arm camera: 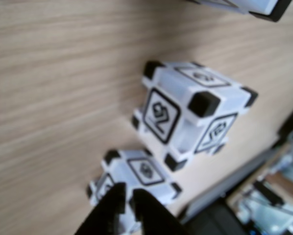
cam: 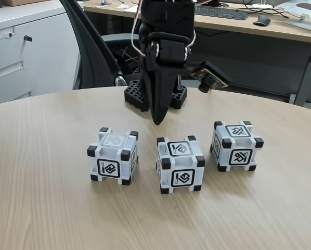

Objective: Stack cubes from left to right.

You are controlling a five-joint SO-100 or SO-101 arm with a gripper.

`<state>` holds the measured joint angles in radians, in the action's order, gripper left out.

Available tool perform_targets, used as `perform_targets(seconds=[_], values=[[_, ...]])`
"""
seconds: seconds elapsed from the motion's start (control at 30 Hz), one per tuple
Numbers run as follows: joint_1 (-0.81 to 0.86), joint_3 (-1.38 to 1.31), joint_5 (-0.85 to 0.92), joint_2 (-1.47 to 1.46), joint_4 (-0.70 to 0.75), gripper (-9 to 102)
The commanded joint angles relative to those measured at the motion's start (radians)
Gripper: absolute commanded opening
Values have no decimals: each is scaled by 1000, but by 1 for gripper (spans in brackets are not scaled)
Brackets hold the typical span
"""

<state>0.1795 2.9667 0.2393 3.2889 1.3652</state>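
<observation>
Above the wooden table [cam: 41, 156], at twelve o'clock from my middle cube [cam: 180, 164], the gripper [cam: 159, 121] hangs with fingers nearly together, empty; left cube [cam: 113, 155] and right cube [cam: 236, 145] flank it at nine and three.

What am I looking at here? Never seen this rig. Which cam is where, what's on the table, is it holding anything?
It is a small black robot arm with a two-finger gripper, standing on a round wooden table. The fixed view faces the arm from across the table. The wrist view comes from a camera riding on the arm, looking down past the fingertips.

On the table sit three white plastic cubes with black corners and a black-framed symbol on each face. In the fixed view they form a row: the left cube, the middle cube and the right cube, all apart from one another and none stacked.

The gripper hangs above the table just behind the row, between the left and middle cubes. Its fingers are nearly together and hold nothing.
</observation>
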Motion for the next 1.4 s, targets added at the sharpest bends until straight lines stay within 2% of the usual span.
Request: perform_targets(seconds=[0.0,1.37], values=[[-6,-12,12,-5,8,0],[3,-15,67,-17,6,0]])
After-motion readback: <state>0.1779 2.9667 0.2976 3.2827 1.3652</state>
